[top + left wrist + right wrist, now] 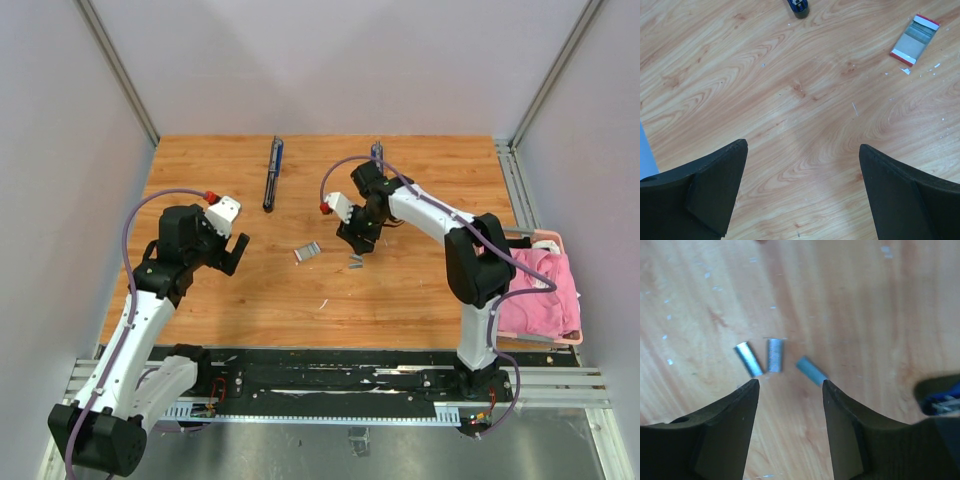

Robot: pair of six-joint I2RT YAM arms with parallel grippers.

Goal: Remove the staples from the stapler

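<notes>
In the right wrist view the staples (pixel 774 355) lie on the wooden table (pixel 420 290) as three short silvery strips in a loose row at the middle of the frame. The left two are nearly touching and the third sits a little apart to the right, all slightly soft in focus. The right claw (pixel 790 385) hangs just below them in that picture, its two dark fingers (pixel 735 420) parted to a moderate gap with nothing between them. Whether the tips touch the wood cannot be told. At the right edge of the same view a dark blurred shape (pixel 940 397) with a blue patch is cut off, and I cannot say what it is. From the top camera the staples show only as a tiny grey speck right under the right claw, near the centre of the frame, with a small white box (pixel 307 251) with red ends just to their left. The stapler (pixel 272 172) lies long and thin in the upper middle, well apart from the staples. Its state is too small to read, and only its blue tip peeks in at the top edge of the left wrist view. The left claw (pixel 802 145) is spread wide over bare wood and holds nothing. At the right edge of the top view, a pink cloth (pixel 545 290) fills a basket (pixel 550 238), partly hidden by the right arm.
</notes>
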